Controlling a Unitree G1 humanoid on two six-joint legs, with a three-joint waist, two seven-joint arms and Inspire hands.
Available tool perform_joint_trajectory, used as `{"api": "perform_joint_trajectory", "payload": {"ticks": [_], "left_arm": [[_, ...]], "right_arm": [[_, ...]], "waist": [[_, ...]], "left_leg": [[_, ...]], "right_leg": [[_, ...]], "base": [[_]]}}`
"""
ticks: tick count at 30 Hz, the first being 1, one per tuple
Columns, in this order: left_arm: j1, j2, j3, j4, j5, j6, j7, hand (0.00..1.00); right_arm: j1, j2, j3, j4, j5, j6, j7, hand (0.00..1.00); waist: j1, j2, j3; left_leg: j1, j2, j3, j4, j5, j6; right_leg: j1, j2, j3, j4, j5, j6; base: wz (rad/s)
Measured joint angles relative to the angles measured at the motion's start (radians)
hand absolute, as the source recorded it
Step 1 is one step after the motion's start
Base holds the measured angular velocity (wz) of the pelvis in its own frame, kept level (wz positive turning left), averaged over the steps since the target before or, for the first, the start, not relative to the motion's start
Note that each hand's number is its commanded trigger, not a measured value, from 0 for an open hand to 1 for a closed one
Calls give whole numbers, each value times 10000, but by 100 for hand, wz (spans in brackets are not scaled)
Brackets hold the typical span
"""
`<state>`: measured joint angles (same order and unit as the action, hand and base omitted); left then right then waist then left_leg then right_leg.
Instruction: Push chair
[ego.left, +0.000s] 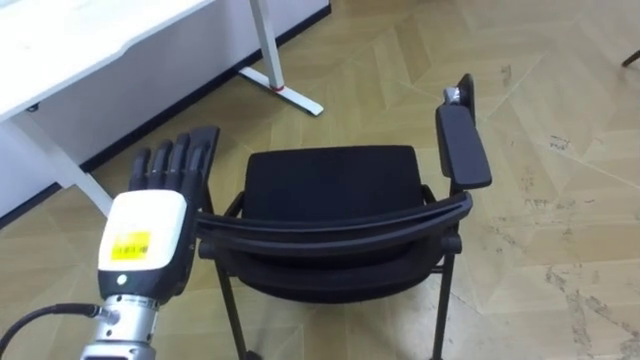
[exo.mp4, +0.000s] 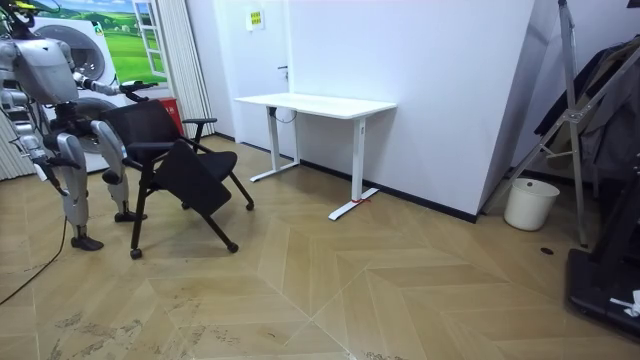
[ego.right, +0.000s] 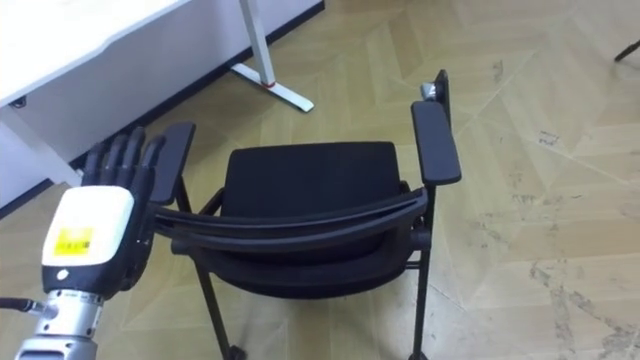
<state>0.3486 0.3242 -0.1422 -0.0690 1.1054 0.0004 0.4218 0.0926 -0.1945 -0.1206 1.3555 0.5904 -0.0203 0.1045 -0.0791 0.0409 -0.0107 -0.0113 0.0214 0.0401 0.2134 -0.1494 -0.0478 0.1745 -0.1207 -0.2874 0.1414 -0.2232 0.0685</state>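
The chair (ego.left: 335, 185) sits right in front of me with its back toward me. Its curved top rail (ego.left: 340, 225) runs across from 9 to 3 o'clock, and the seat lies beyond it at 12. My left hand (ego.left: 160, 205) is at the chair's 8 o'clock, fingers (ego.left: 180, 155) straight and relaxed, held in the air short of the left armrest (ego.right: 172, 150) and clasping nothing. The right armrest (ego.left: 462, 145) stands free at 2 o'clock. My right hand (exo.mp4: 42, 168) hangs low at my side in the room view, too small there for me to tell how it is set.

The white desk (ego.left: 90, 50) is off at 10 o'clock, its foot (ego.left: 285, 90) on the wooden floor (ego.left: 560, 120) just past the chair's far left corner.

I judge this chair to be a stiff metal frame with padded parts and of moderate weight. The room view seems to show small wheels at the leg ends, so it should roll readily on smooth wood. Nothing about it looks fragile or slippery.

The left armrest is a poor place to push. It is off to one side, and a shove there would likely swing the chair round toward the desk foot. The top rail is the better hold: rigid, wide and at my hand's height. I would press near its middle, or curl over it to steer. Since that point is high, a hard push might tip the chair if a wheel catches, so I would keep the pressure gentle and steady.
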Motion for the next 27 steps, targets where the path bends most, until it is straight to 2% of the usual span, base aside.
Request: {"api": "perform_joint_trajectory", "payload": {"ticks": [6, 16, 21, 27], "left_arm": [[99, 6, -127, 17, -12, 241, -196, 0], [152, 8, -205, 216, -16, 524, -796, 0], [152, 13, -219, 282, -17, 691, -1129, 0], [151, 61, -255, 245, -20, 768, -1317, 0]], "right_arm": [[-3, -6, 6, 1, 16, 8, 86, 0], [-4, -4, 11, 6, 16, 18, 63, 0], [-14, -3, 23, 3, -77, 19, 52, 0], [-95, -13, 217, 8, -73, 21, 1, 0]], "waist": [[-4, 85, 22], [-13, 80, 40], [-13, 18, 139], [2, 24, 150]], "left_leg": [[73, 6, 53, -75, 5, 6], [84, 7, 78, -75, 6, 6], [79, 16, 136, -74, 5, 6], [61, 14, 160, -69, 5, 6]], "right_leg": [[1, -1, 102, -2, 0, 0], [12, -2, 132, -22, 0, 0], [-8, 2, 233, -55, -1, 0], [-36, 5, 291, -82, -3, 1]], "base": [[-3], [0], [-1], [0]]}}
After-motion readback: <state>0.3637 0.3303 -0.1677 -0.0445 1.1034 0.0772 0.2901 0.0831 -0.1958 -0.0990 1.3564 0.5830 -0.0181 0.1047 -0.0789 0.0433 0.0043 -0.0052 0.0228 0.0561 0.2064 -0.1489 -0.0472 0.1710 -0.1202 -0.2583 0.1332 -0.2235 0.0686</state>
